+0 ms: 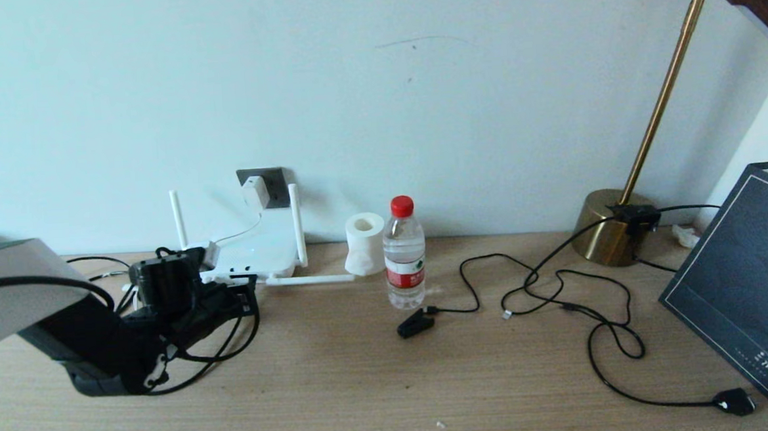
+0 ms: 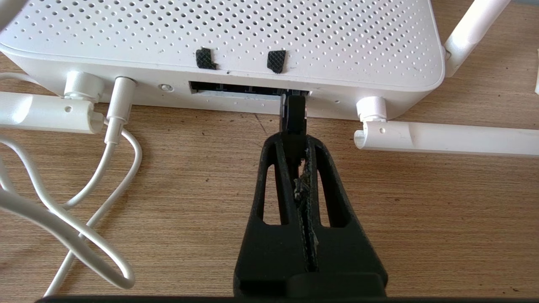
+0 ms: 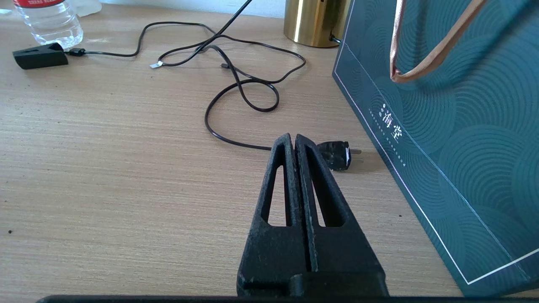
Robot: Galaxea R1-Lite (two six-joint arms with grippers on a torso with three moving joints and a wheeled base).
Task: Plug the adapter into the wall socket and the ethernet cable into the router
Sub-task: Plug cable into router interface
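- Left gripper (image 2: 294, 139): at the far left of the desk, right in front of the router; its jaws are pinched tight on the black boot of the ethernet cable (image 2: 294, 112), whose tip sits at the port slot on the router's near edge. I cannot tell if it is fully seated.
- Ethernet cable: the boot looks stiff and small, the cord limp; best held by the boot, just behind the plug, so a push goes straight in.
- Router (image 1: 258, 255): a light plastic box that would likely slide toward the wall under a hard push.
- Adapter (image 1: 256, 192): already on the wall socket (image 1: 276, 185), just behind the router, its thin white cord (image 2: 113, 168) running to the router.
- Right gripper (image 3: 294, 145): closed on nothing, hovering above the near right of the desk by a black plug (image 3: 335, 155).
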